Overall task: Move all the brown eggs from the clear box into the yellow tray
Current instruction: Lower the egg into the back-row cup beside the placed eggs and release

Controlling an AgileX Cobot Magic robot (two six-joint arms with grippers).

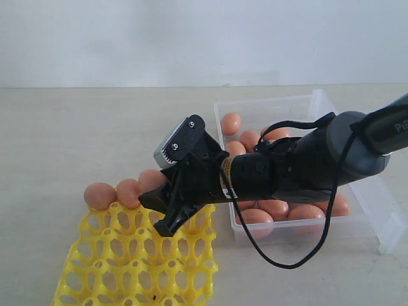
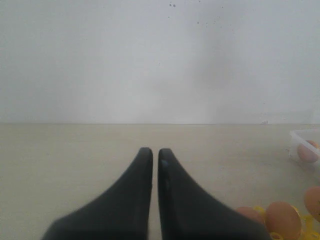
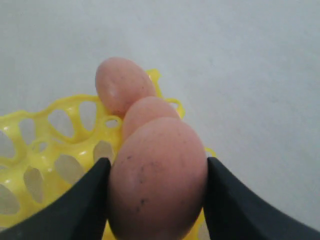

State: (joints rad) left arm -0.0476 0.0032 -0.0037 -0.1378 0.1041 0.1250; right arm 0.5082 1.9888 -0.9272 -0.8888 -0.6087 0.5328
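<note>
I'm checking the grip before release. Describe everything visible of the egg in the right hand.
The held egg is a smooth, matte, orange-brown oval with faint dark specks, no crack showing. The right hand clamps it, a black finger on each side. It is at the edge row of the yellow tray, beside two seated eggs; its underside is hidden.

Left gripper (image 2: 155,152): two black fingers (image 2: 140,172) drawn together, only a thin slit between the tips, nothing held. Tips over beige table (image 2: 60,165); white wall (image 2: 150,60) behind. Off to one side, two brown eggs (image 2: 282,220) sit on the yellow tray (image 2: 311,234). Farther back, a corner of the clear box (image 2: 300,134), one egg (image 2: 306,153) visible inside
</note>
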